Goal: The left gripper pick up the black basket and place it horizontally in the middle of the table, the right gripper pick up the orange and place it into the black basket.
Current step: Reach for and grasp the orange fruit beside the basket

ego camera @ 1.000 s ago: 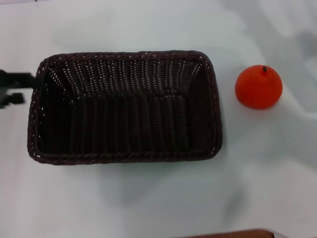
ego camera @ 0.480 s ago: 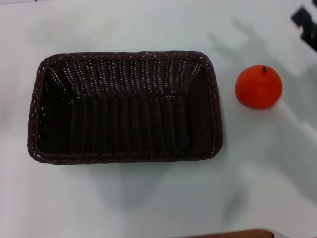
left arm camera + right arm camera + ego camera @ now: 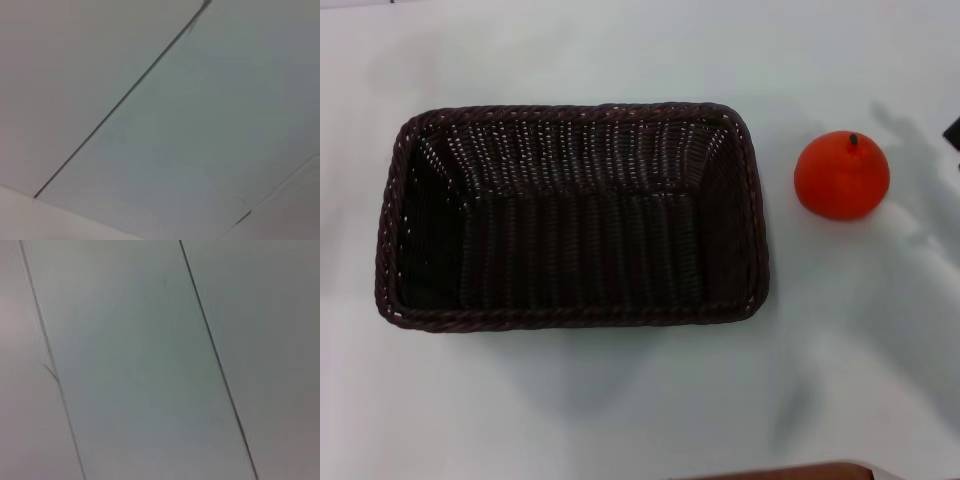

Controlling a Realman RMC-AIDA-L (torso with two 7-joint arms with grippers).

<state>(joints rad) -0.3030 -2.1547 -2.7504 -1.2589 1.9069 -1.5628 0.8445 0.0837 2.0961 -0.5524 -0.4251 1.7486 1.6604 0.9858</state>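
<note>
Basket, black [image 3: 572,216]: large rectangular woven piece with braided rim and sloping open-weave sides, set flat with its long side running left to right, mouth up, nothing inside. It sits left of centre on the table [image 3: 620,420], nearer the left edge than the right.

Table: plain white, smooth surface filling almost the whole head view; soft grey shadows lie across its right part and below the basket. A thin brown strip shows at the near edge.

Orange [image 3: 842,175]: small round orange-red fruit with a short dark stem, upright on the bare table, right of the basket and apart from it, toward the far right corner.

Right gripper [image 3: 953,133]: only a dark sliver at the right edge, beyond the orange; whether its fingers are spread or closed cannot be told.

Wrist views: pale flat panels crossed by thin dark seams.
</note>
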